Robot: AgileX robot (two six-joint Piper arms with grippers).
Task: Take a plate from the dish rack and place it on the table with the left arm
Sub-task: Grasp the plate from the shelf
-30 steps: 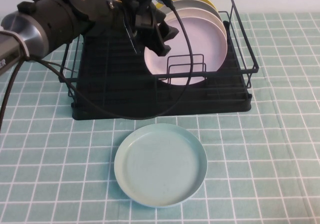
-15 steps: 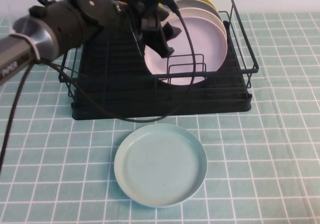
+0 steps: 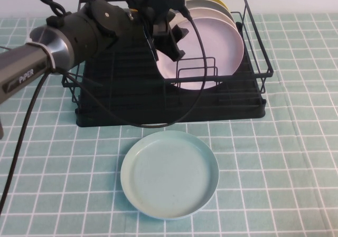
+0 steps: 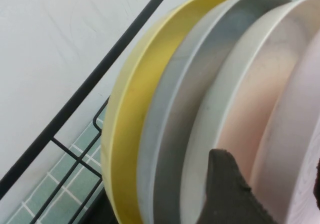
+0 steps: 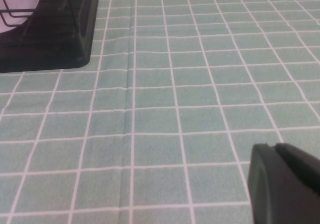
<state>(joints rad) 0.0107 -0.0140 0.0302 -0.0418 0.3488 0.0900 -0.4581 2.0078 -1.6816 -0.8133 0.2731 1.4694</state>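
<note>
Upper centre of the high view, the left gripper (image 3: pixel 170 36) sits at the pink plate (image 3: pixel 211 47) standing in the dish rack (image 3: pixel 253 89), jaws apart astride its rim. Close squarely, then lift straight up. Right gripper (image 5: pixel 282 184), unreadable, hangs over the bench (image 3: pixel 296 168).

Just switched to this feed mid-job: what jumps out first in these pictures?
The left arm stretches over the dish rack, its hand at the pink-lilac plate, the frontmost of several standing on edge at the rack's right end. A light blue-green plate lies flat on the table in front of the rack. The right hand hovers low over bare cloth.
</note>
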